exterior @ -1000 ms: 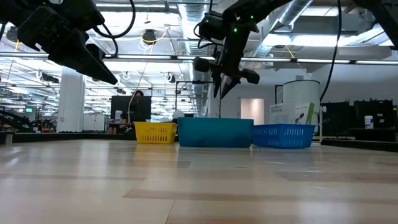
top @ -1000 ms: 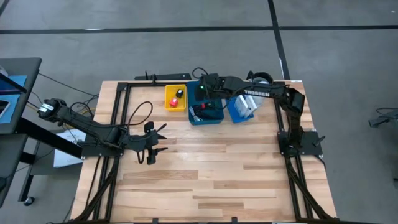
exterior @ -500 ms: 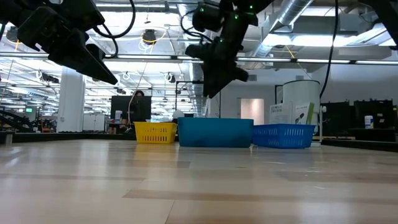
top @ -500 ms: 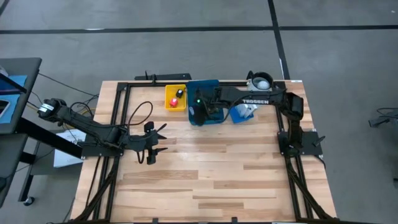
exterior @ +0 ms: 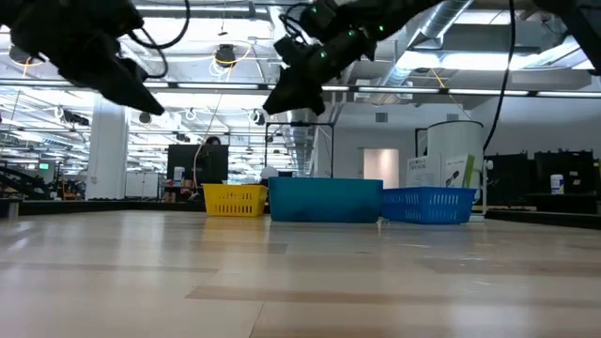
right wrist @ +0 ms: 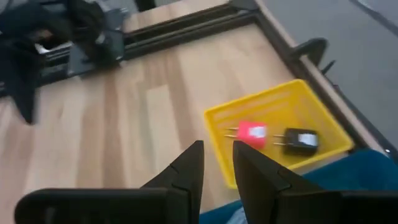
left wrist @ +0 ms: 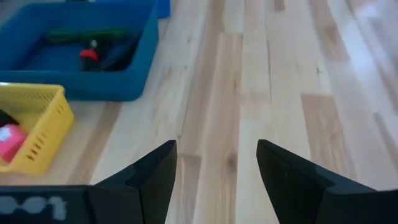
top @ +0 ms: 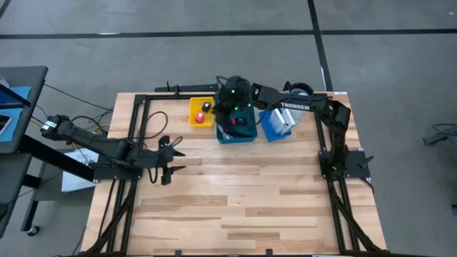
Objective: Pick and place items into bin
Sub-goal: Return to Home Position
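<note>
**A:** Blue plastic is holding the goods. The small black clip-like pieces with green and red parts (left wrist: 93, 53) are lying inside the deep blue plastic bin (left wrist: 93, 87).

**B:** And the grippers?

**A:** The right gripper (right wrist: 217, 146) is hanging above the bin's edge nearest the yellow mesh basket (right wrist: 255, 98), almost closed with only a narrow gap, carrying nothing. The left gripper (left wrist: 216, 146) is hovering well apart from the bin, facing it, half open and empty.

**B:** How are those pieces looking to handle?

**A:** I'm judging them light, with stiff little bodies and limp green cord. Pinching across a black body is looking safer than the cord, which may slip.

**B:** What's sitting by the bin?

**A:** The yellow basket is standing just beside it, holding a red plug (right wrist: 252, 132) and a black plug (right wrist: 300, 140). A light blue mesh basket (top: 271, 132) on the bin's other side is holding a white card package (top: 283, 123).

**B:** The setting?

**A:** Pale wooden planks are forming the surface (top: 243, 207), and a grey floor (top: 400, 57) is surrounding it. A lit hall with ceiling ducts is stretching beyond the bin.
</note>
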{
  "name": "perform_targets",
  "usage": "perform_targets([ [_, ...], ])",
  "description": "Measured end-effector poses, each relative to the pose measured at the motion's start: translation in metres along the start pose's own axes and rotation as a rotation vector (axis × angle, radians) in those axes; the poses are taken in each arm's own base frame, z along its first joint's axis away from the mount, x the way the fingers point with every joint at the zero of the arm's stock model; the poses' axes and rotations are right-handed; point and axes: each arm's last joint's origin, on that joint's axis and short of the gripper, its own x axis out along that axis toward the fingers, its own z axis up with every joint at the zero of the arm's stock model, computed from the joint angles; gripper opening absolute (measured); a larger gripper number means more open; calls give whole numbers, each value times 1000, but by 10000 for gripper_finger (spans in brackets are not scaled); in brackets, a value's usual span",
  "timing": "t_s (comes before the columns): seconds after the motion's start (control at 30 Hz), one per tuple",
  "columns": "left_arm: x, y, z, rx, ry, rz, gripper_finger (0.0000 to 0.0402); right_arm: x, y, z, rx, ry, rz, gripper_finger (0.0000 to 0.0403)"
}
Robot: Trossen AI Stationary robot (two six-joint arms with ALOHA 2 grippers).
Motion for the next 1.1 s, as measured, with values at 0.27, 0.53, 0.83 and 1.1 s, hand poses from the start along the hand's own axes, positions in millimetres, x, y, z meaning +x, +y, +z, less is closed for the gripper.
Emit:
perform_targets([
  [0.27, -26, 23, 6, -97, -121, 53, 212, 11, -51, -47, 128, -139, 51, 82],
  [0.53, -36, 35, 8, -151, -184, 105, 212, -9, -28, -81, 53, -472, 225, 82],
  [0.83, -48, 39, 8, -173, -244, 94, 212, -100, 71, -85, -105, -558, 98, 82],
  [1.1, -43, 41, -16, -201, -322, 81, 212, -152, 137, -127, -150, -563, -135, 82],
])
